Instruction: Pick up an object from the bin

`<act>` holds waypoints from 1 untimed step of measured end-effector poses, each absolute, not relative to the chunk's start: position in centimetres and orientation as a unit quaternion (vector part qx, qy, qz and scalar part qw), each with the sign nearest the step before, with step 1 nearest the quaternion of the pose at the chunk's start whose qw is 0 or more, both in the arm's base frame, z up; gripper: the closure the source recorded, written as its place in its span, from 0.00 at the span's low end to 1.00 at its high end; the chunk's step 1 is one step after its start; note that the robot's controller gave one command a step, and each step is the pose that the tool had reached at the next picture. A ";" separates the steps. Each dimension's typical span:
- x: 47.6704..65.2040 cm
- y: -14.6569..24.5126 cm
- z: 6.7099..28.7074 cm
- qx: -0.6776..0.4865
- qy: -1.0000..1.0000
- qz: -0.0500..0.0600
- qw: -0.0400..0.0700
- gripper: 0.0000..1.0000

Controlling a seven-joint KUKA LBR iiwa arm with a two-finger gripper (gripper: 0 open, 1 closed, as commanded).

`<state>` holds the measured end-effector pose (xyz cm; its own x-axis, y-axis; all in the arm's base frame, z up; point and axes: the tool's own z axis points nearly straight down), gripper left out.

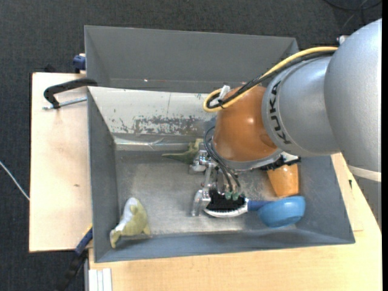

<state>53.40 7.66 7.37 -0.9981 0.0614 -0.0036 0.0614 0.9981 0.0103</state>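
My gripper (202, 199) hangs low over the bin floor, about midway from left to right and near the front wall. Just to its right, touching or almost touching it, lies a black brush with a white rim (227, 208). A blue scoop-like bowl (282, 211) lies right of the brush. Behind the gripper a small green dinosaur toy (184, 154) lies by the back wall, partly hidden by the wrist.
An orange bottle-shaped thing (285, 179) lies at the right wall, half under the arm. A crumpled yellow-white cloth (130, 220) sits in the front left corner. The arm with its orange cover and cables covers the right rear of the bin.
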 end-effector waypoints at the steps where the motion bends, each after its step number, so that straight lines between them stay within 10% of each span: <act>1: 49.6 3.2 10.1 0.075 0.997 0.000 -0.001 0.00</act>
